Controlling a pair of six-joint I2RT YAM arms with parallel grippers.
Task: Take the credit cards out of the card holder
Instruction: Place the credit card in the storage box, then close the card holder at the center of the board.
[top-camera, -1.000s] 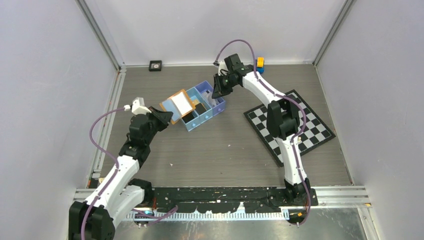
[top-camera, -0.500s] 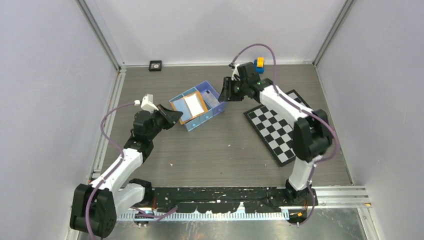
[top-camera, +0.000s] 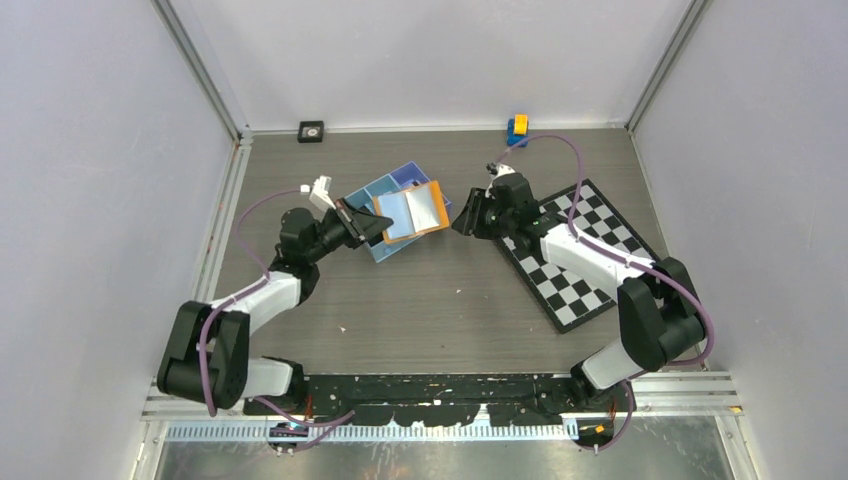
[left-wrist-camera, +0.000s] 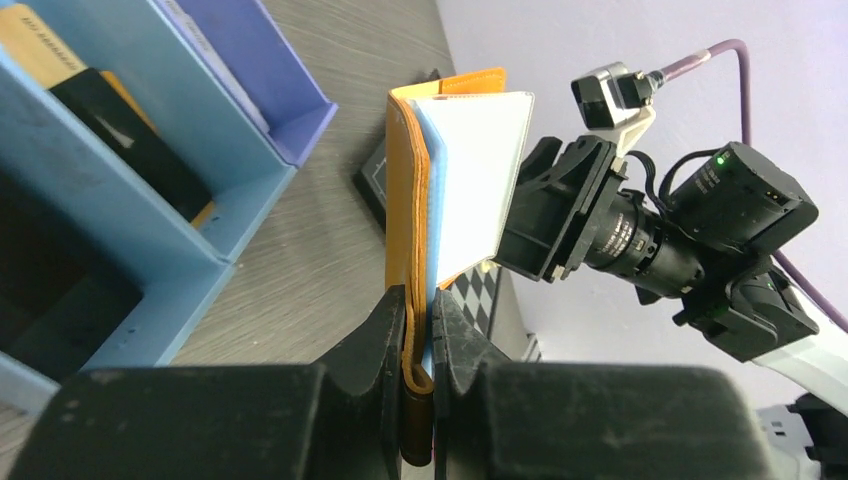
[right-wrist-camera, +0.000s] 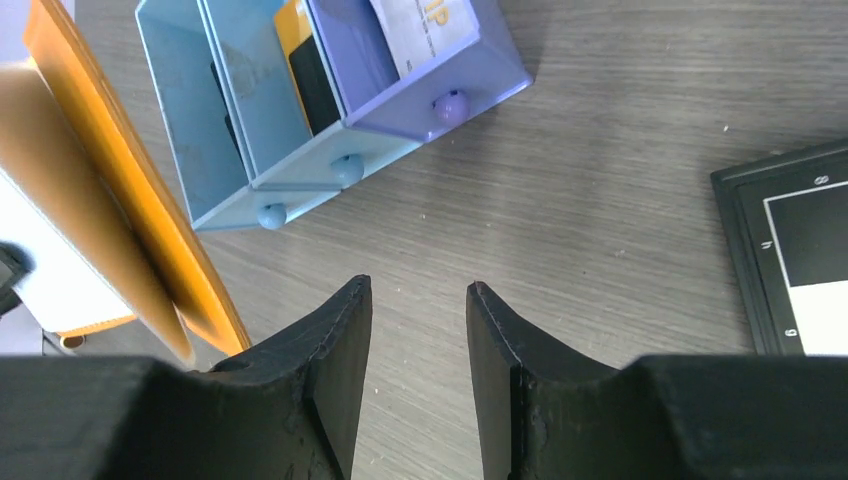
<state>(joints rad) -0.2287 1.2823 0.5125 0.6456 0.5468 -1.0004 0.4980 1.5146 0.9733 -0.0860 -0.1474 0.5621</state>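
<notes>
First, from the arm bases at 6 o'clock, the grey wood-grain counter (top-camera: 430, 310) runs out bare to the middle. The left gripper (top-camera: 364, 222) reaches in from 9 o'clock with its jaws pinched narrow on the near edge of the orange card holder (top-camera: 410, 212).

The holder is open like a book, pale inside, and is held up over the near end of the blue three-compartment tray (right-wrist-camera: 300, 180). Its long axis runs from 9 to 3 o'clock, tilted slightly. The free edge points toward 3 o'clock, at the right gripper (top-camera: 462, 222). From the left wrist the holder stands on edge, and its pale inside shows beside the orange cover.

The right gripper sits just beside that free edge. Its jaws are parted with only counter between them, and they touch nothing.

Further out, a pale printed card (right-wrist-camera: 420, 30) leans in the tray's purple end compartment, and a yellow one and a black one stand in the middle compartment. A black-and-white checkerboard (top-camera: 585, 260) lies flat at 3 o'clock, under the right arm.

At the far edge, a small black square object (top-camera: 311, 131) sits at 11 o'clock. A blue-and-yellow block (top-camera: 518, 128) sits at 1 o'clock. Plain pale walls (top-camera: 430, 60) with metal corner rails close in three sides.
</notes>
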